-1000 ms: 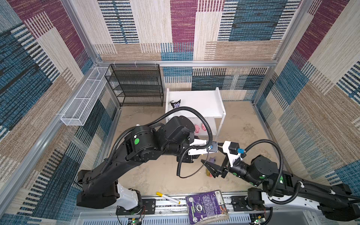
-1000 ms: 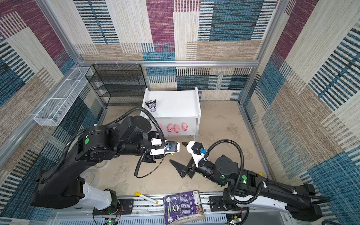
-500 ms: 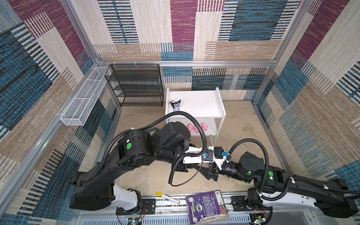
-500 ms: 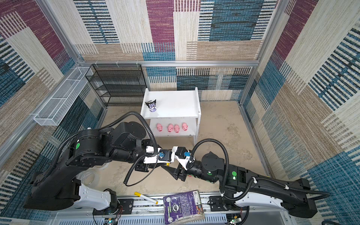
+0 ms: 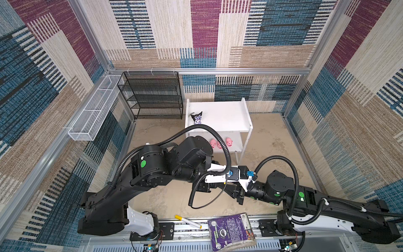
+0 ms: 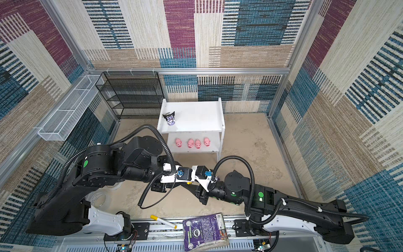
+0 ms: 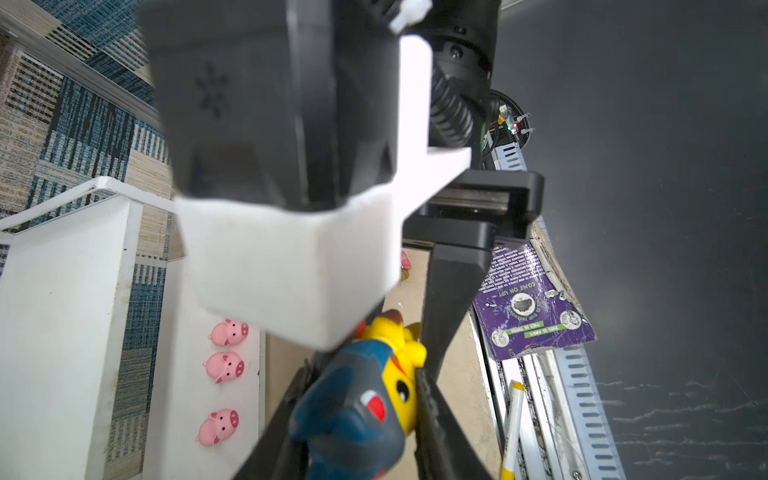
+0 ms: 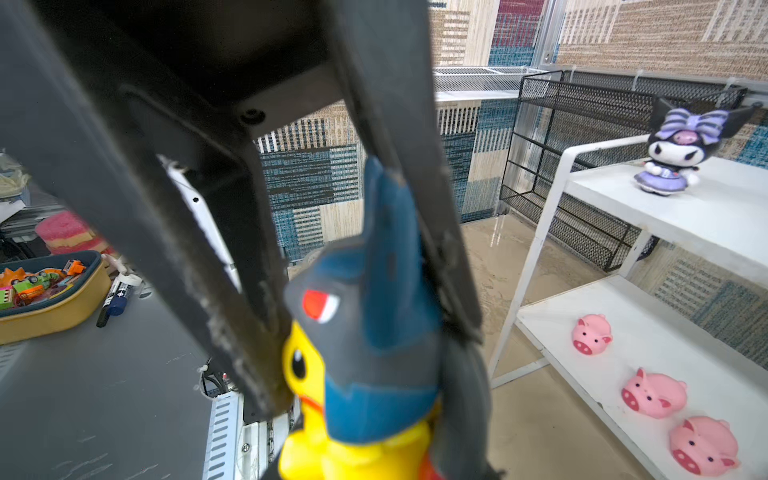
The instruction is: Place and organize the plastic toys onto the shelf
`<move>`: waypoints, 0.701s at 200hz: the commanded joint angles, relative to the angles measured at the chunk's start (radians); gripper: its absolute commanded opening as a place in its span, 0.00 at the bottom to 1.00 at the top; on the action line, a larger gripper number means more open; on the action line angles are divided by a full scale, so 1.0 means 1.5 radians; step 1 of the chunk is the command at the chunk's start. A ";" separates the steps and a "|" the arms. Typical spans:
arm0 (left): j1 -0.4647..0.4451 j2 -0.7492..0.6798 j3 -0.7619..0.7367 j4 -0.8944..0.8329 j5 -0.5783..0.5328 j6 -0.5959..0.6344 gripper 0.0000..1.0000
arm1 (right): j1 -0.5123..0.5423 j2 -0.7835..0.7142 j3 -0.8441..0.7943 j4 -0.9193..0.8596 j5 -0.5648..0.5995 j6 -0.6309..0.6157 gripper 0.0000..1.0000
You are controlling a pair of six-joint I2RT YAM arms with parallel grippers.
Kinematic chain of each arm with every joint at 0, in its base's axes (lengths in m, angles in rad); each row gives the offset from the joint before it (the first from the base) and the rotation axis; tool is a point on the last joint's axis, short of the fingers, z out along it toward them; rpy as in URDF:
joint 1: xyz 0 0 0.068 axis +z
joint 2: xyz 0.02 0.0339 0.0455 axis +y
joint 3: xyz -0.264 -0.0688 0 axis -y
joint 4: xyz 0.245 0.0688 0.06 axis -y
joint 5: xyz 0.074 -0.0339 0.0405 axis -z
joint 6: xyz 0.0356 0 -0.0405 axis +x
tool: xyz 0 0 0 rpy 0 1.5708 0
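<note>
Handover pose in mid-air: the yellow blue-hooded figurine (image 7: 353, 419) is pinched by both arms at once. The left gripper (image 7: 368, 386) is closed on it, with its two black fingers (image 7: 436, 419) pressed on either side of the toy's body in the left wrist view. The right gripper (image 8: 368, 361) is clamped on the same toy, one finger (image 8: 232, 316) touching the yellow face and the other against the blue hood and ear. The red-and-white eye patch on the hood shows in both wrist views. In both top views the grippers meet tip to tip beneath their wrist cameras, over the sandy floor (image 5: 272, 139) in front of the shelf (image 5: 220, 113) and not touching it. The toy itself is mostly hidden there. So the figurine is off the shelf, in the air between the two grippers. The shelf stands at the back wall, just right of the black wire-mesh rack (image 5: 152, 96). A white wire basket (image 5: 91, 117) sits on the left wall's rail. The black-purple eared figurine (image 6: 170, 119) is upright on the top board near its front left corner. Four pink pigs (image 6: 190, 143) sit in a row on the lower board, the middle two just beside each other. In a top view the left arm's cable covers some of them. The yellow-capped white marker (image 6: 163, 221) and the purple book (image 6: 205, 231) lie at the front rail, apart from each other.
</note>
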 commanded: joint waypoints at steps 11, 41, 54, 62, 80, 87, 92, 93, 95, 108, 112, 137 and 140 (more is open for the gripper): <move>-0.001 0.007 0.000 -0.012 0.034 -0.015 0.08 | 0.000 0.004 0.004 0.053 -0.014 -0.015 0.30; -0.001 0.012 -0.004 -0.013 0.037 -0.017 0.08 | 0.000 0.011 0.005 0.051 0.003 -0.017 0.52; -0.001 0.011 -0.005 -0.014 0.037 -0.016 0.08 | 0.000 0.009 0.004 0.050 0.015 -0.019 0.56; -0.001 0.011 -0.005 -0.014 0.038 -0.017 0.08 | 0.000 0.007 0.002 0.048 0.020 -0.020 0.59; -0.001 0.012 -0.005 -0.014 0.038 -0.017 0.08 | 0.000 0.002 0.002 0.045 0.026 -0.024 0.55; -0.001 0.012 -0.006 -0.015 0.038 -0.018 0.08 | 0.000 0.001 0.002 0.044 0.025 -0.025 0.51; -0.001 0.013 -0.005 -0.015 0.038 -0.018 0.08 | 0.000 -0.002 0.001 0.045 0.023 -0.025 0.49; -0.001 0.014 -0.005 -0.015 0.038 -0.018 0.08 | 0.000 -0.002 0.001 0.045 0.023 -0.025 0.48; -0.001 0.014 -0.005 -0.015 0.037 -0.019 0.08 | 0.000 -0.002 0.001 0.045 0.022 -0.025 0.47; -0.001 0.015 -0.004 -0.014 0.036 -0.018 0.08 | 0.000 -0.003 0.001 0.044 0.016 -0.025 0.43; -0.001 0.015 -0.003 -0.014 0.035 -0.018 0.08 | 0.000 -0.002 0.001 0.043 0.014 -0.025 0.41; -0.001 0.016 0.004 -0.014 0.031 -0.019 0.10 | 0.000 0.002 -0.003 0.042 0.010 -0.023 0.36; -0.001 0.016 0.006 -0.014 0.032 -0.020 0.13 | 0.000 0.001 -0.003 0.043 0.010 -0.022 0.35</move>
